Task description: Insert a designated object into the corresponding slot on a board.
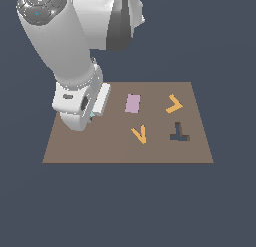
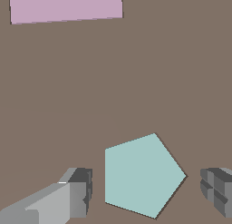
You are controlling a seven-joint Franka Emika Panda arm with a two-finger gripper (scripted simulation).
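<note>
The brown board (image 1: 127,151) is seen lying flat, with the Panda arm (image 1: 60,41) lowered over its left part in the exterior view. The arm's wrist and hand cover that part of the board, so that only a sliver of pale teal (image 1: 92,114) is seen at the lower edge of the hand.

In the wrist view, the teal block (image 2: 141,175) is shown as a flat five-sided piece lying on the board surface. The gripper (image 2: 147,191) is seen around it: the jaws are held apart, with one finger (image 2: 79,191) on one side of the block and the other finger (image 2: 217,189) on the opposite side. The block lies between them, about midway. A narrow strip of board is visible between each finger and the block, so neither is seen to touch it.

The pink rectangle (image 1: 132,103) is shown to the right of the hand in the exterior view; it is well apart from the block in the wrist view (image 2: 65,7). Two orange V-shaped pieces (image 1: 173,104) (image 1: 139,134) and a dark T-shaped cutout (image 1: 178,132) are found further right on the board. The polygon-shaped slot cannot be made out in either view.
</note>
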